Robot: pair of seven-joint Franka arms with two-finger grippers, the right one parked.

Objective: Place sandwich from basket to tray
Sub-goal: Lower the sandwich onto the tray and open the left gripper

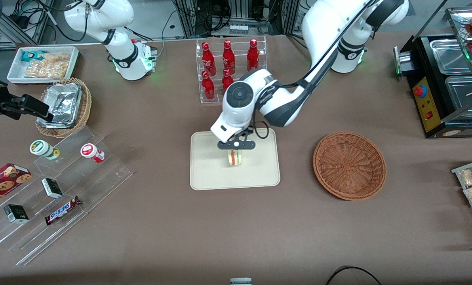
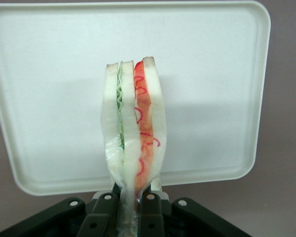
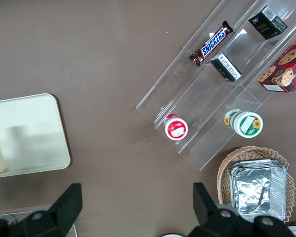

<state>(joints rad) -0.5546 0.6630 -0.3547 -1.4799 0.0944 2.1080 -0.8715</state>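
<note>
Brown cloth covers the worktop (image 1: pixel 236 229), and on it we see the tray (image 1: pixel 208 174) near the middle. Above the tray hangs the claw (image 1: pixel 236 149), pointing down, and it is closed on the sandwich (image 1: pixel 234 157). From the front we see the sandwich low over the tray, about at its middle; whether it touches the tray we cannot tell. In the wrist view the fingers (image 2: pixel 102 213) press the sandwich (image 2: pixel 133 128) from both sides at its narrow end, and the cut edge with green and red layers faces the camera, with the tray (image 2: pixel 49 98) under it.

The basket (image 1: pixel 349 165) stands beside the tray, toward the working arm's end of the worktop, well apart from it, and nothing lies in it. Farther from the front camera than the tray we see a clear rack with red bottles (image 1: pixel 228 67). Toward the parked arm's end there is a clear stepped stand (image 1: pixel 54 194) with snacks, among them a Snickers bar (image 1: pixel 63 210).
</note>
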